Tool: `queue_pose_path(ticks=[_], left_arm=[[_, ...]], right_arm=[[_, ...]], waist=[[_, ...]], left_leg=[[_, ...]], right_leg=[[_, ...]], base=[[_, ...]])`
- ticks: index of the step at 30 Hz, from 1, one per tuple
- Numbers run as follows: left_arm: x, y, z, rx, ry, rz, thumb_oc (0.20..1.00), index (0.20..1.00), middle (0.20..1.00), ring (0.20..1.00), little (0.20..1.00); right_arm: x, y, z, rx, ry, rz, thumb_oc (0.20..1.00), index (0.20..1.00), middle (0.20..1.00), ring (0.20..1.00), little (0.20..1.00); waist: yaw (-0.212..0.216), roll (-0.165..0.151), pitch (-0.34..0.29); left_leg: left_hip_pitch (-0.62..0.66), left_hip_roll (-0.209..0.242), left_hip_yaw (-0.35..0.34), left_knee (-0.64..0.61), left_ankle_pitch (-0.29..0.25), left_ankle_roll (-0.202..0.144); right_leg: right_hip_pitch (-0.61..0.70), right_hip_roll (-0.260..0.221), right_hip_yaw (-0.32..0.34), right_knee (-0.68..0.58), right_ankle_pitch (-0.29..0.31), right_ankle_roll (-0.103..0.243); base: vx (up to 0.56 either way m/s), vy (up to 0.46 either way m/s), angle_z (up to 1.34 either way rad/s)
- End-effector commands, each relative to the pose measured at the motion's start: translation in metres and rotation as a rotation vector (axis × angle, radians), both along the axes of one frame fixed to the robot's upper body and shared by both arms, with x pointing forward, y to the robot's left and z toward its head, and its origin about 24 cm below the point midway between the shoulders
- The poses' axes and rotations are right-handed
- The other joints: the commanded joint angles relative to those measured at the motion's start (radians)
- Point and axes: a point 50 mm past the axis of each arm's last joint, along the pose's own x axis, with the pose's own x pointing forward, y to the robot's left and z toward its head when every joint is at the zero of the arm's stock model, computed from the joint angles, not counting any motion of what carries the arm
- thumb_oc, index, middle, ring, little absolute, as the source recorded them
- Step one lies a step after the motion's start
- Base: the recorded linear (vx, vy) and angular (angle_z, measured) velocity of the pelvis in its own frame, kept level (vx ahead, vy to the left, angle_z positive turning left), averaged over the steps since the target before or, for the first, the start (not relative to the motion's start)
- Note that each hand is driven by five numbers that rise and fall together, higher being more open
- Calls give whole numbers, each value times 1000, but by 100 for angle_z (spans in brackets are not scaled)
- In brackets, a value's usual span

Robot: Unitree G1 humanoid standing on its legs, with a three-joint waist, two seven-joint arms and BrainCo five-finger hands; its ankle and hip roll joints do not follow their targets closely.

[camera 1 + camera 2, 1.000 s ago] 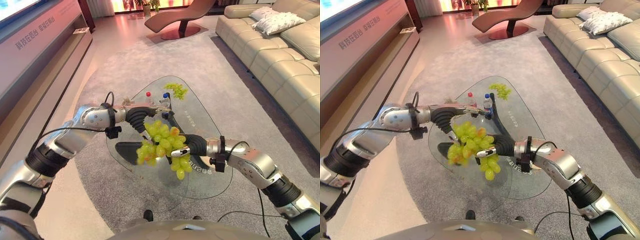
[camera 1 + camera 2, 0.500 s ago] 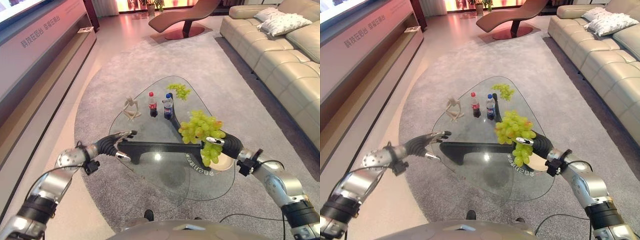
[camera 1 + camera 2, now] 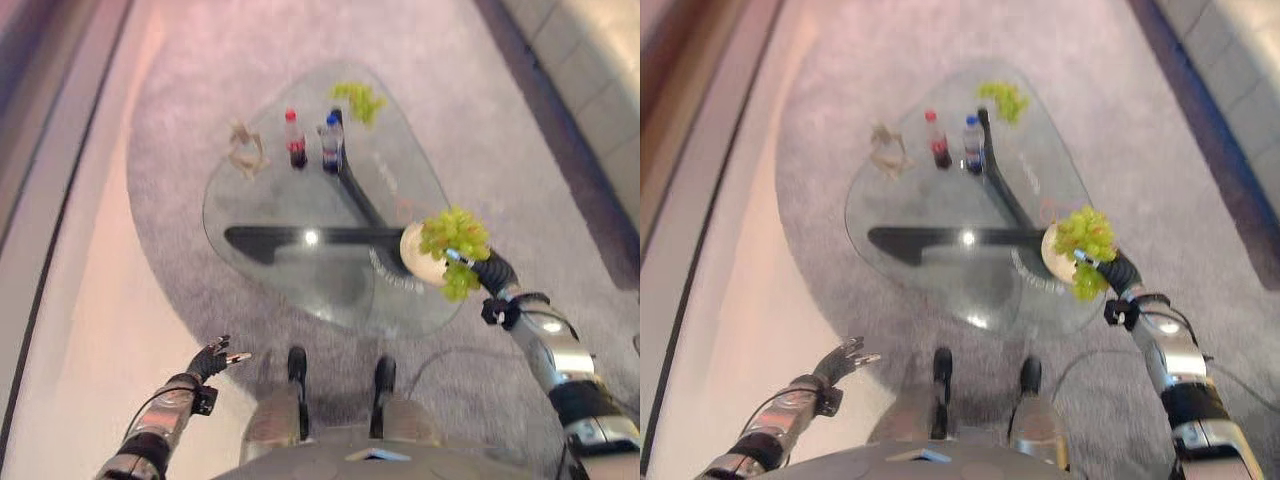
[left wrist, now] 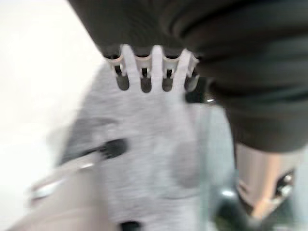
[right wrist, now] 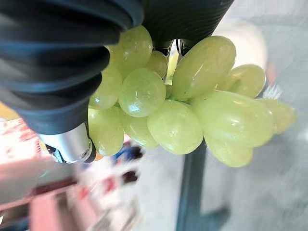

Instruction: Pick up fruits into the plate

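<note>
One grape bunch, right hand closed on it, over plate at table edge.
Soft, loose-hanging; hold by stem. Left hand open.

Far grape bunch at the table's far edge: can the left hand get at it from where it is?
Probably not. The left hand hangs low beside the robot, off the glass table, while the far grape bunch lies across the whole top, beyond the two bottles.

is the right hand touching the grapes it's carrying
Touching. In the right wrist view the right hand is wrapped round the grape bunch, its dark cover and a silver finger pressed straight against the fruit with no gap.
</note>
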Motion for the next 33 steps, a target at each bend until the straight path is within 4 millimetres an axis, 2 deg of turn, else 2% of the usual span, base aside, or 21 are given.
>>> queue_pose_path(ticks=[1,3,9,11,17,23,32,33], left_arm=[[18,12,10,96,-58,21,1000,1000,1000,1000,1000],[25,7,12,118,-69,38,1000,1000,1000,1000,1000],[37,-5,16,141,-110,-23,1000,1000,1000,1000,1000],[47,-13,23,142,-147,-46,1000,1000,1000,1000,1000],[59,-17,35,132,-204,-59,1000,1000,1000,1000,1000],[63,-19,40,125,-240,-73,1000,1000,1000,1000,1000],[68,-19,47,120,-269,-84,1000,1000,1000,1000,1000],[71,-19,50,118,-282,-83,1000,1000,1000,1000,1000]], right_arm=[[31,-1,74,-115,-297,-32,200,200,200,200,200],[42,-14,93,-170,-321,-97,200,200,200,200,200],[55,-28,117,-264,-327,-185,200,200,200,200,200],[61,-34,135,-325,-330,-238,200,200,200,200,200],[68,-43,163,-451,-310,-341,200,200,200,200,200],[69,-55,178,-597,-250,-469,200,200,200,200,200],[71,-59,189,-746,-199,-546,200,200,200,200,200],[73,-58,191,-763,-187,-565,1000,1000,1000,1000,1000]], waist=[[18,-21,74],[14,-8,119],[14,12,119],[16,34,119],[20,81,119],[30,116,119],[41,135,119],[46,137,119]], left_leg=[[0,2,29,164,-203,-3],[-71,-6,13,199,-193,-3],[-203,-25,0,243,-185,1],[-275,-38,-1,265,-181,3],[-384,-55,6,302,-176,7],[-466,-67,16,337,-180,11],[-520,-78,24,355,-181,20],[-537,-79,28,360,-180,22]], right_leg=[[-79,-20,70,160,-79,7],[-160,-15,64,201,-78,-3],[-303,-14,58,256,-79,-15],[-388,-16,62,292,-82,-17],[-517,-23,83,352,-91,-17],[-615,-32,96,405,-106,-17],[-679,-34,103,431,-106,-17],[-694,-33,101,433,-105,-17]], base=[[-234,-120,-3],[-212,-94,-8],[-71,-40,-17],[-66,-19,-17],[-38,0,-7],[-34,8,-4],[-24,4,-1],[-52,1,-3]])
